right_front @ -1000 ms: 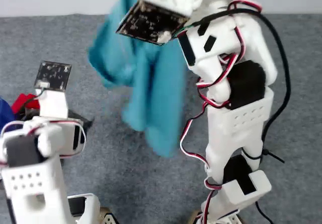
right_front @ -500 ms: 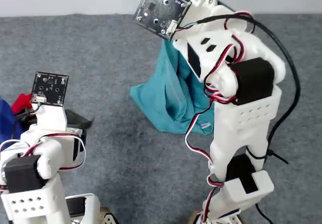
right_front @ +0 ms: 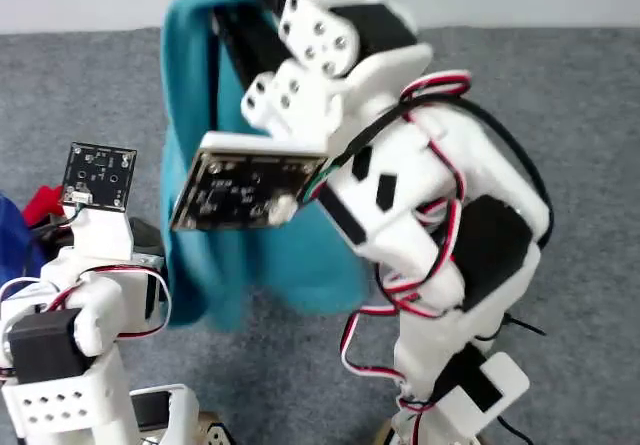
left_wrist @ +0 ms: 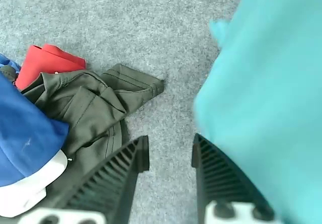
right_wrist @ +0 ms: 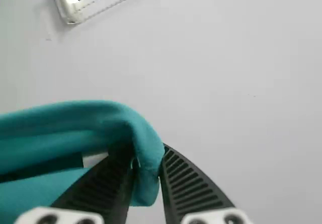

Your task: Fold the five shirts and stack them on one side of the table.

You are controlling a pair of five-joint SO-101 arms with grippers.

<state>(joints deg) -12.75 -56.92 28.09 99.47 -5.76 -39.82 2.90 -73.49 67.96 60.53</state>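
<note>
A teal shirt [right_front: 200, 115] hangs high over the grey table, draped down from my right gripper [right_wrist: 146, 171], which is shut on a fold of it [right_wrist: 143, 148]. In the high view the right arm [right_front: 400, 215] is raised and swung leftward, the cloth falling behind its wrist board. My left gripper [left_wrist: 168, 158] is open well above the table, with nothing between its fingers. The teal shirt [left_wrist: 266, 93] hangs close beside it. A pile of shirts lies next to the left arm: olive green [left_wrist: 95, 108], red [left_wrist: 48, 63] and blue [left_wrist: 22, 133].
The left arm [right_front: 80, 295] stands at the near left with the shirt pile [right_front: 30, 210] at the table's left edge. Bare grey table [right_front: 560, 115] stretches to the right and behind. A white wall [right_wrist: 226, 58] rises beyond the table.
The right arm has swung leftward and slightly down, with the teal shirt still hanging from its gripper. The left arm has kept still.
</note>
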